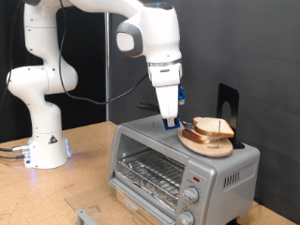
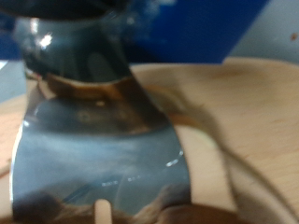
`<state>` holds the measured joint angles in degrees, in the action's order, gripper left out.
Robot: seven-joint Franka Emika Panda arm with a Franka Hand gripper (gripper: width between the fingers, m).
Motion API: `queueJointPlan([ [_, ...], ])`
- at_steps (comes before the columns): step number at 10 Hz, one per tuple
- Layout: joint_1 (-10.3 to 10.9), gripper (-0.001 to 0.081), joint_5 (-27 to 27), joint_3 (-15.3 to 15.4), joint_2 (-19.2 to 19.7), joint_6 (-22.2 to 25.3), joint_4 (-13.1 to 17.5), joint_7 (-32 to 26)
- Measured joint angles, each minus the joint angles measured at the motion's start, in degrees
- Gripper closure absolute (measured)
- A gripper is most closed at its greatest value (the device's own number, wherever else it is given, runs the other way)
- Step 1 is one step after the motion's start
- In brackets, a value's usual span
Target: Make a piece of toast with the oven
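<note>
The silver oven point(image 1: 155, 150) stands on the wooden table at the exterior view's lower right, its glass door point(image 1: 148, 173) open with the wire rack showing behind it. On its top lies a round wooden plate point(image 1: 199, 144) carrying pieces of toast point(image 1: 212, 128), pale with a brown crust. My gripper point(image 1: 172, 121) points down just above the oven top, right beside the plate's left edge, fingers partly open with a spatula between them. The wrist view is blurred: a shiny metal shape point(image 2: 98, 131) fills the middle, with the plate's pale wood point(image 2: 248, 121) beside it.
Round knobs point(image 1: 192, 195) run down the oven's right front. A black upright panel point(image 1: 228, 103) stands behind the plate. The white robot base point(image 1: 42, 141) is at the exterior view's left, with cables point(image 1: 9, 150) on the table. The oven door's handle shows near the bottom edge.
</note>
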<state>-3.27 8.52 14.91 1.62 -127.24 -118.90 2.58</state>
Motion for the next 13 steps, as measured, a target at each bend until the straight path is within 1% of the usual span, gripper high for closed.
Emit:
queueJointPlan([
  [5,0.0,0.0405,-0.1,0.1,0.2,-2.9,-0.6,-0.5],
  [9,0.0,0.0405,0.6,0.6,0.1,-3.7,-0.9,-0.8],
  [11,0.0,0.0405,3.4,0.7,-0.5,-4.8,-1.9,-3.2],
  [13,0.0,0.0405,6.4,0.6,-2.2,-5.8,-3.2,-5.9],
])
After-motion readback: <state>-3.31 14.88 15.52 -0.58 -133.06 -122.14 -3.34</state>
